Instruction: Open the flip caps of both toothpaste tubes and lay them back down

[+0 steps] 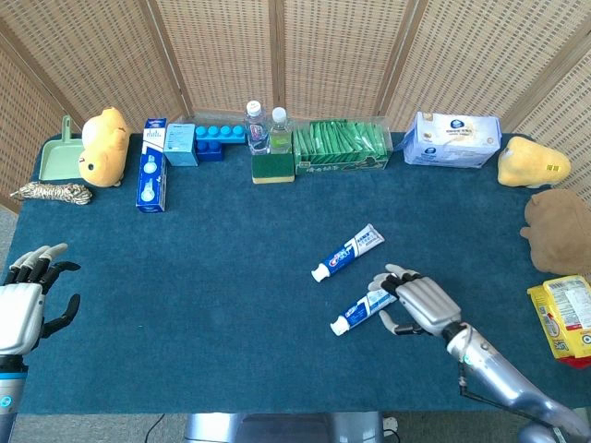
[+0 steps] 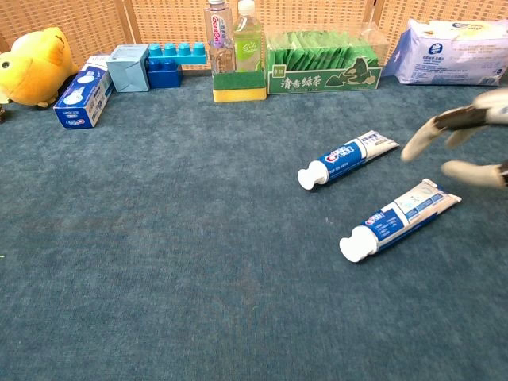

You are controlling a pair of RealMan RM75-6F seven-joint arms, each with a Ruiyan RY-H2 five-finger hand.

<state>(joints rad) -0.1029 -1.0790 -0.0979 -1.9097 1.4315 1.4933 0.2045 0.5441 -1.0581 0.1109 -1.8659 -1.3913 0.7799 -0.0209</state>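
Note:
Two blue-and-white toothpaste tubes lie on the blue cloth, white caps pointing lower left and closed. The farther tube [image 1: 347,252] [image 2: 347,159] lies apart from both hands. The nearer tube [image 1: 366,305] [image 2: 399,219] has its tail end under my right hand [image 1: 416,301] [image 2: 467,140], which hovers over it with fingers spread and nothing held. My left hand [image 1: 23,300] stays at the table's left edge, fingers apart and empty; the chest view does not show it.
Along the back stand a yellow plush [image 1: 102,146], a light bulb box [image 1: 151,177], blue blocks [image 1: 214,140], two bottles behind a sponge [image 1: 270,138], a green tea box [image 1: 341,148] and a tissue pack [image 1: 452,140]. A brown plush [image 1: 558,229] and snack pack [image 1: 568,318] sit at the right.

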